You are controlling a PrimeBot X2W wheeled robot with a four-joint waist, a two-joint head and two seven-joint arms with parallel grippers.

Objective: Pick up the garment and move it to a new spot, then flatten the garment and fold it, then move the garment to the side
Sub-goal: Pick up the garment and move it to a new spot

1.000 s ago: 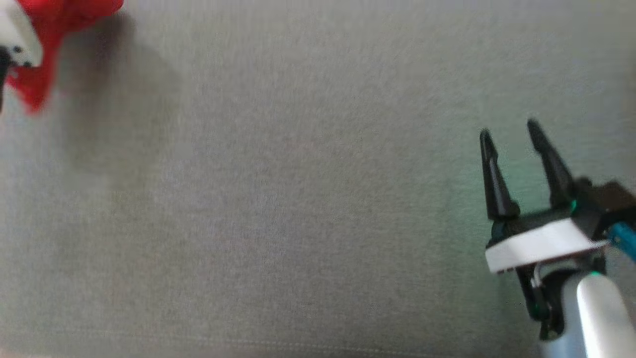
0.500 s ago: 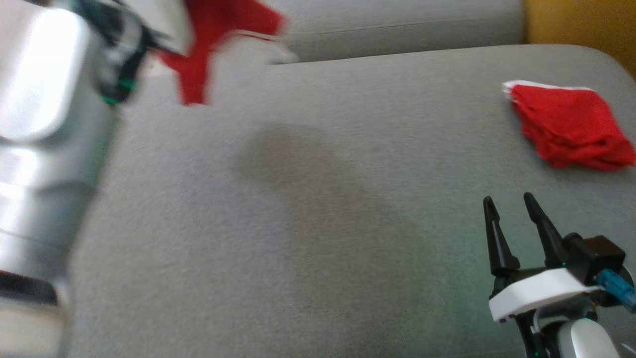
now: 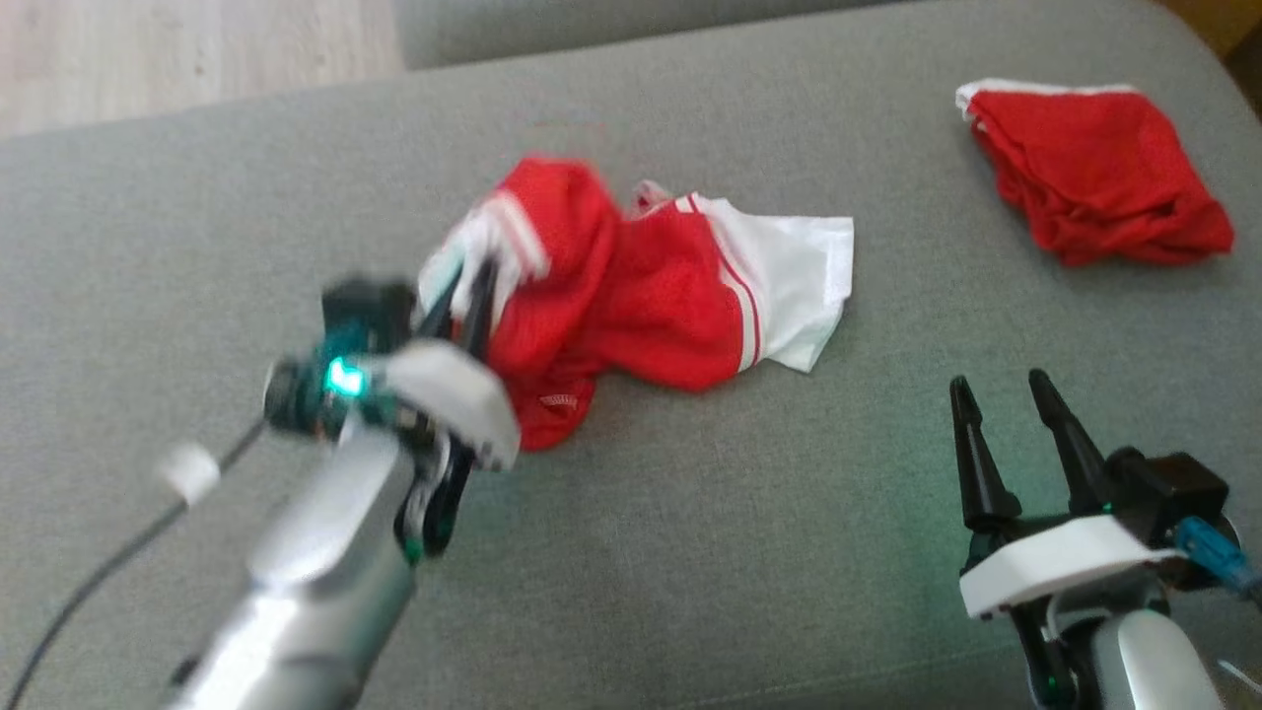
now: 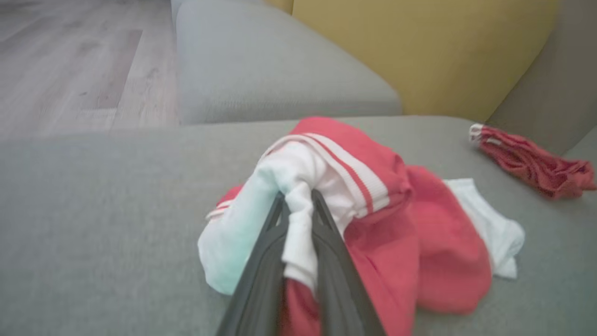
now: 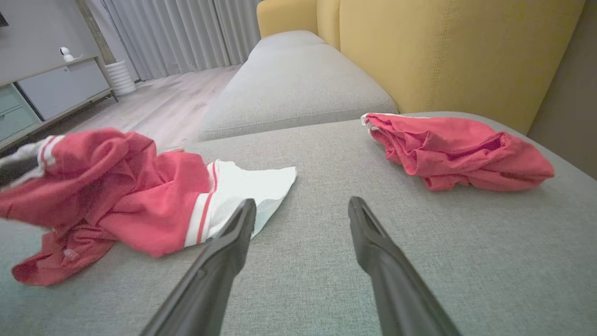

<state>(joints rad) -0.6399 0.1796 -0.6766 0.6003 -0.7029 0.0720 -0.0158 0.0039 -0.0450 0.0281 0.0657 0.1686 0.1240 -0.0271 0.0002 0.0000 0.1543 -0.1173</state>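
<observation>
Left wrist view: the left tool (image 4: 296,199) pinches narrowly a white fold of the red-and-white garment (image 4: 419,242), which lies crumpled on the grey sofa cushion (image 4: 93,224). Right of the garment the right tool (image 5: 302,205) hovers wide and empty; beyond it lies a folded red cloth (image 5: 457,149).

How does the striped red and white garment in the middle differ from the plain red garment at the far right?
The striped garment has white panels; the plain garment is nearly all red. The striped garment lies crumpled and spread; the plain garment is a compact folded bundle. The left gripper pinches the striped garment; the plain garment lies free. Both are red and rest on the grey cushion.
</observation>
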